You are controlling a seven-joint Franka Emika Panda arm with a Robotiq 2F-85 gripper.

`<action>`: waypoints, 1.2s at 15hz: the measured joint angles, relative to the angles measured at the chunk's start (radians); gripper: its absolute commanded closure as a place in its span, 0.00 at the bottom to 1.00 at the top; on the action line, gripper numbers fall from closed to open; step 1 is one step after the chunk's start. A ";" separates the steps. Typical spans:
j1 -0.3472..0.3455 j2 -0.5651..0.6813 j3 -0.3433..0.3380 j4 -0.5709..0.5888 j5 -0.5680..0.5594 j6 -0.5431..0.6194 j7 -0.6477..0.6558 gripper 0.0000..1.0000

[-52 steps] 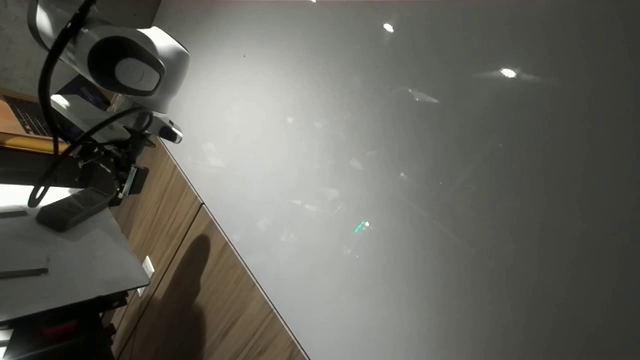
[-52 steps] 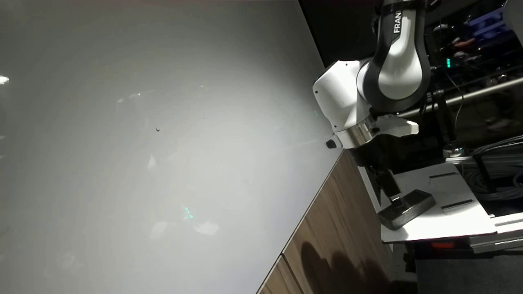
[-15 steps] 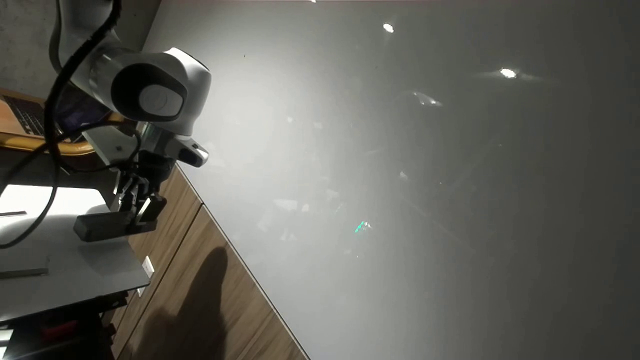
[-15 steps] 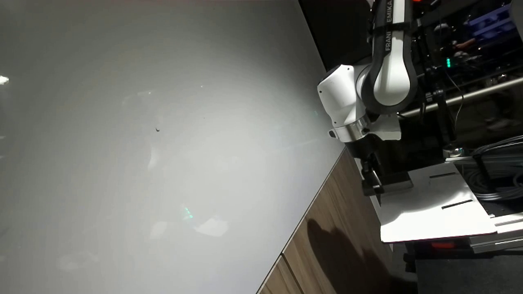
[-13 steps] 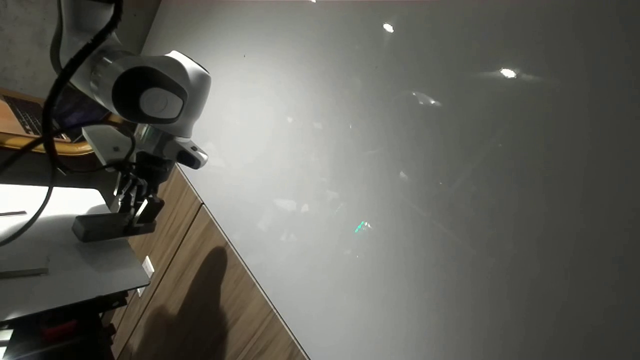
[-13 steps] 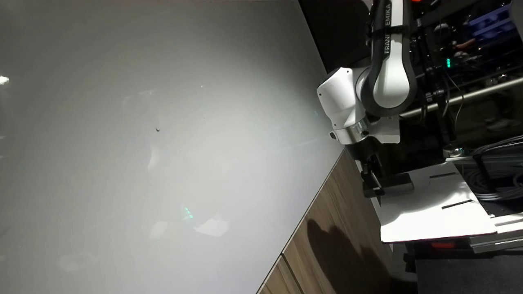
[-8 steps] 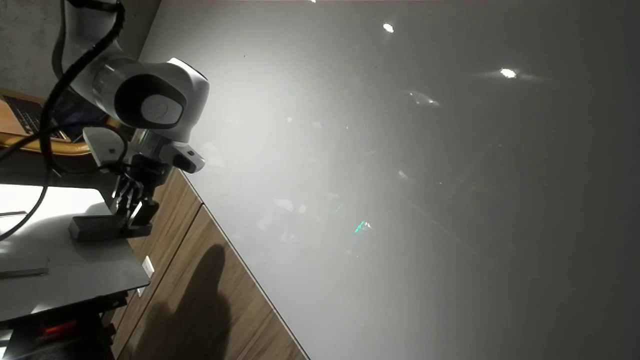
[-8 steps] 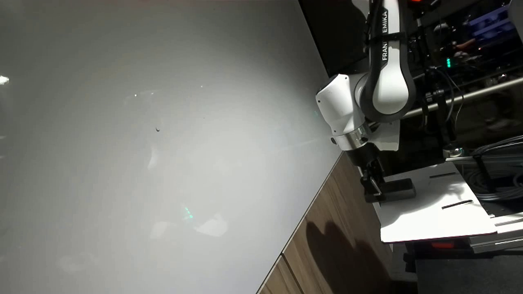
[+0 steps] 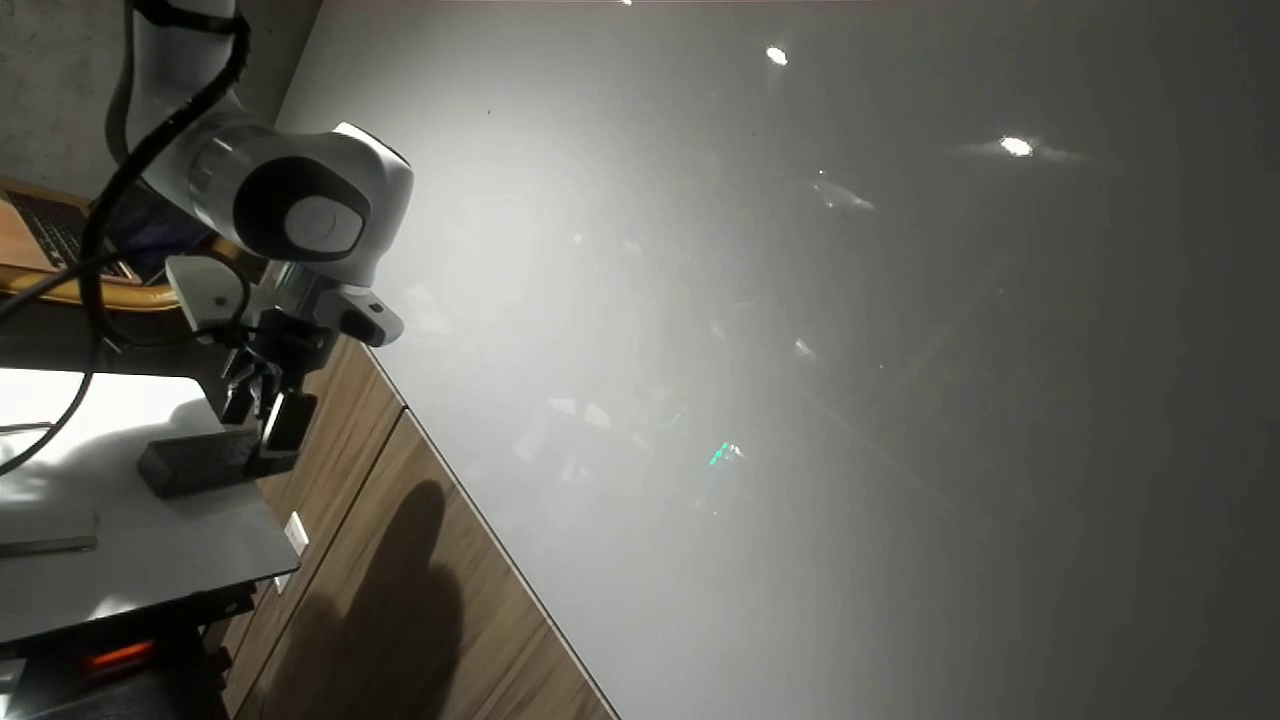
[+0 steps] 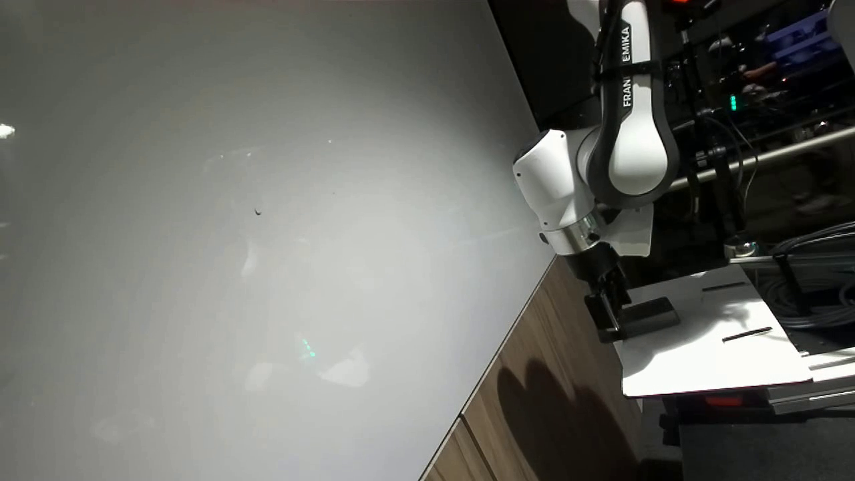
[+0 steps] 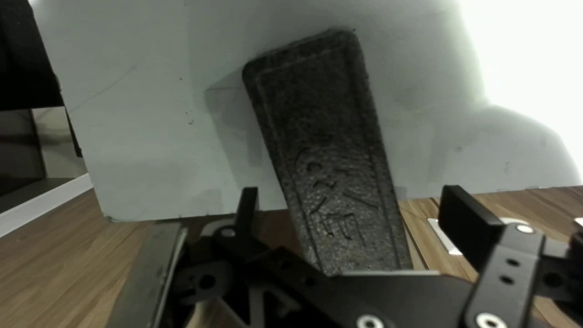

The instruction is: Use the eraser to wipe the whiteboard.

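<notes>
The eraser (image 9: 195, 462), a dark grey oblong block, lies on the small white table (image 9: 150, 560) with one end past the table's edge. It also shows in an exterior view (image 10: 654, 316) and in the wrist view (image 11: 323, 136). My gripper (image 11: 350, 200) is open around the overhanging end, with a gap on each side of the eraser. The gripper also shows in both exterior views (image 9: 262, 435) (image 10: 611, 317). The whiteboard (image 9: 800, 300), large and glossy grey-white, stands beside the arm; a small dark mark shows on it in an exterior view (image 10: 258, 212).
A wood panel (image 9: 480, 600) runs below the whiteboard, with a white outlet plate (image 9: 296, 533) near the table corner. A laptop (image 9: 60, 225) sits behind the arm. Slots (image 10: 747, 334) cut the table top. Cables and rails (image 10: 768, 157) lie beyond the table.
Earlier the gripper was open over the eraser, then held it above the table. The arm has come down, and the jaws have opened, leaving the eraser on the table.
</notes>
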 measured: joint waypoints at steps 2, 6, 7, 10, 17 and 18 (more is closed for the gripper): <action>0.007 -0.003 0.000 0.002 0.002 0.000 0.001 0.00; 0.028 -0.069 0.003 -0.003 0.002 -0.017 0.001 0.00; 0.033 -0.103 0.006 -0.006 0.001 -0.040 0.000 0.00; 0.035 -0.235 0.032 -0.026 0.016 -0.126 -0.020 0.00; 0.035 -0.559 0.071 -0.064 0.152 -0.295 -0.140 0.00; 0.036 -0.599 0.076 -0.061 0.171 -0.320 -0.147 0.00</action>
